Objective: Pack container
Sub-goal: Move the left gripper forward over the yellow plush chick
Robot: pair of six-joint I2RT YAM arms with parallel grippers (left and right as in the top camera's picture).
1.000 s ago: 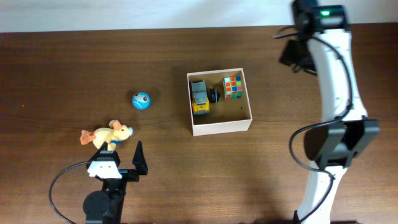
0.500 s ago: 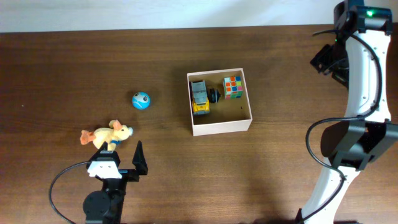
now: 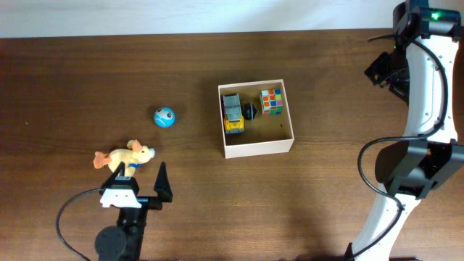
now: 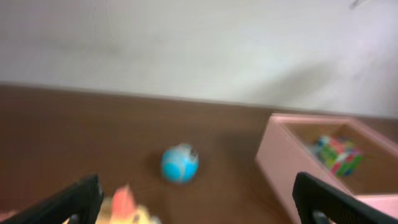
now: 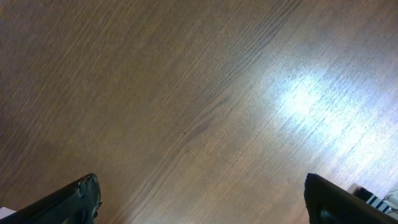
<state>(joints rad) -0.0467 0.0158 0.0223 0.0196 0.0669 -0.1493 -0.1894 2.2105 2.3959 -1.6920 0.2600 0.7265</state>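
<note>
The container (image 3: 258,149), a shallow white box with a tan inside, sits at mid table. It holds a yellow toy truck (image 3: 233,114), a colour cube (image 3: 272,101) and a small dark thing (image 3: 250,111). A blue ball (image 3: 164,117) and a yellow plush animal (image 3: 125,156) lie on the table to its left. My left gripper (image 3: 140,180) is open and empty just in front of the plush. The blurred left wrist view shows the ball (image 4: 180,163), the plush (image 4: 127,208), the container (image 4: 280,155) and the open fingers (image 4: 199,205). My right gripper (image 3: 384,72) is open and empty at the far right.
The right wrist view shows only bare brown wood with a glare patch between the open fingers (image 5: 202,199). A white wall runs along the table's far edge (image 3: 181,29). The right arm's white links stand along the right side (image 3: 417,109).
My right arm swung from just right of the container out to the table's far right, then held still. My left arm rose very slightly. The toys have not moved.
</note>
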